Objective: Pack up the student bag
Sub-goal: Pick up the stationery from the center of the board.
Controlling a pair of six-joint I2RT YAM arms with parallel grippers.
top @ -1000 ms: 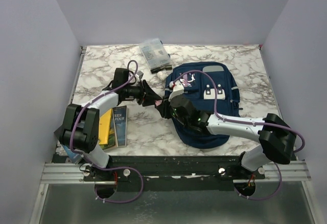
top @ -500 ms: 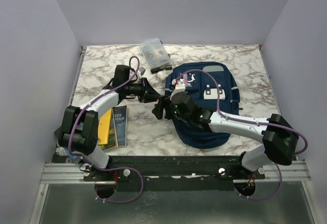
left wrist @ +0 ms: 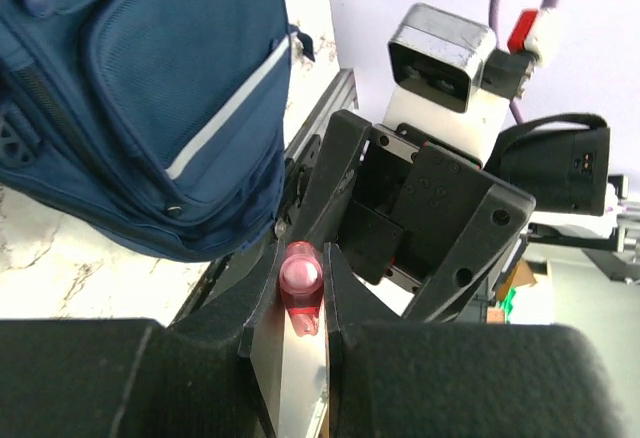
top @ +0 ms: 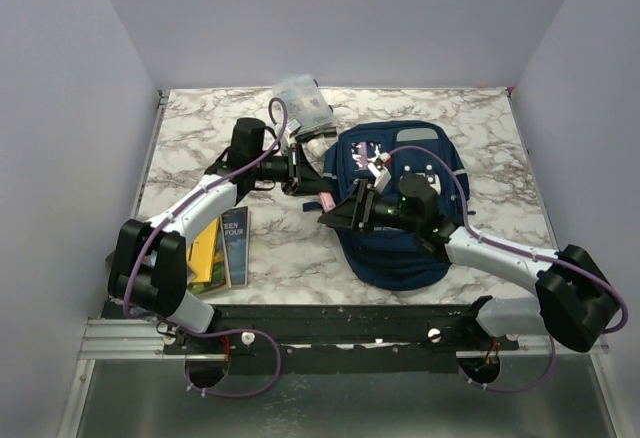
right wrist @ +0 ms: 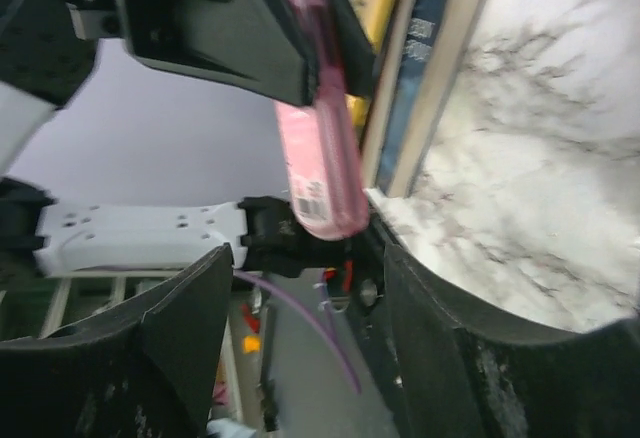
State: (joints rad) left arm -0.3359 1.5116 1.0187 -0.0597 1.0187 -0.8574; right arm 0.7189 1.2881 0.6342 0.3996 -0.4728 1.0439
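The student bag (top: 405,203), a navy blue backpack, lies flat right of the table's middle; it also shows in the left wrist view (left wrist: 150,78). My left gripper (top: 318,188) is shut on a slim pink pen-like tube (top: 327,202) and holds it above the table by the bag's left edge. In the left wrist view the tube (left wrist: 301,278) sits between the closed fingers. My right gripper (top: 340,215) is open, over the bag's left edge, facing the left gripper. In the right wrist view the tube (right wrist: 320,148) hangs just beyond my open right fingers (right wrist: 190,328), not between them.
A small clear plastic pouch (top: 303,105) lies at the back, above the bag. Several books (top: 225,246) lie at the front left; they also show in the right wrist view (right wrist: 425,78). The marble table (top: 470,118) has walls on three sides.
My left gripper has moved right and back toward the bag with the pink tube. My right arm has drawn back to the right, and its open gripper now faces the tube.
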